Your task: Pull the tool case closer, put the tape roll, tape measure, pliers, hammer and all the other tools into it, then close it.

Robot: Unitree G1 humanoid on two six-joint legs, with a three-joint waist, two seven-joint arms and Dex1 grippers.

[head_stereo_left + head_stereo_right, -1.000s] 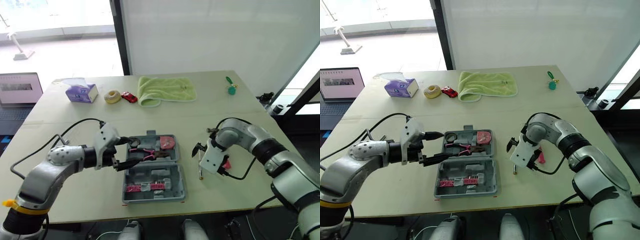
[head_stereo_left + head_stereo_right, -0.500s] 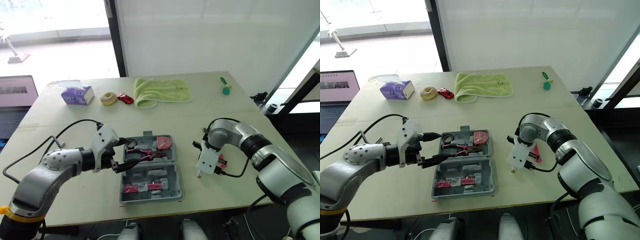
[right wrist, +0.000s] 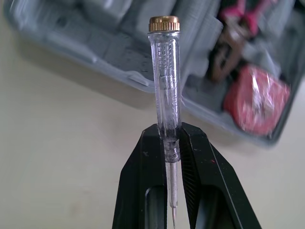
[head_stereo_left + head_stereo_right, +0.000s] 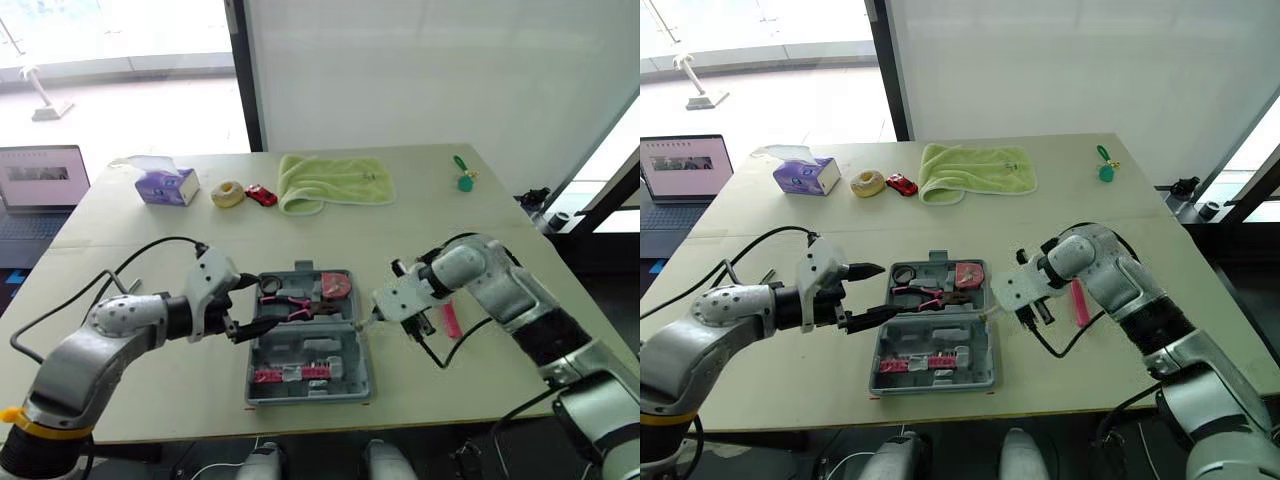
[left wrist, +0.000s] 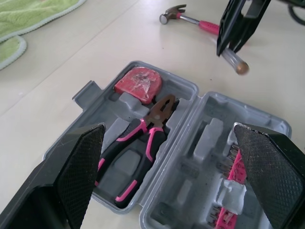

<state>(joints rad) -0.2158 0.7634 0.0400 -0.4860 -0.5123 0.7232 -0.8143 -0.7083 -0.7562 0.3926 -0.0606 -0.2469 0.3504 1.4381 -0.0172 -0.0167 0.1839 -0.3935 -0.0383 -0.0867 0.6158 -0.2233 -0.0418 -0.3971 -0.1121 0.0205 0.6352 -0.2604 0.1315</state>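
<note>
One clear, brass-capped screwdriver [image 3: 164, 81] clamped in right jaws, left jaws wide apart, grey tool case [image 4: 356, 375] open

Table [image 4: 420, 225]: pale, flat top
Far side: tissue box [image 4: 165, 185], tape roll [image 4: 228, 193], red toy car [image 4: 261, 195], green towel [image 4: 335, 180] (rumpled), small green object [image 4: 462, 180]
Near side: open tool case [image 4: 305, 335], hammer [image 5: 202, 25] right of it

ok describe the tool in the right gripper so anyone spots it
By the right edge of the open grey tool case, the right gripper pinches a slim screwdriver. Unlike the pink-handled hammer and pliers nearby, it's clear with a brass cap.
</note>
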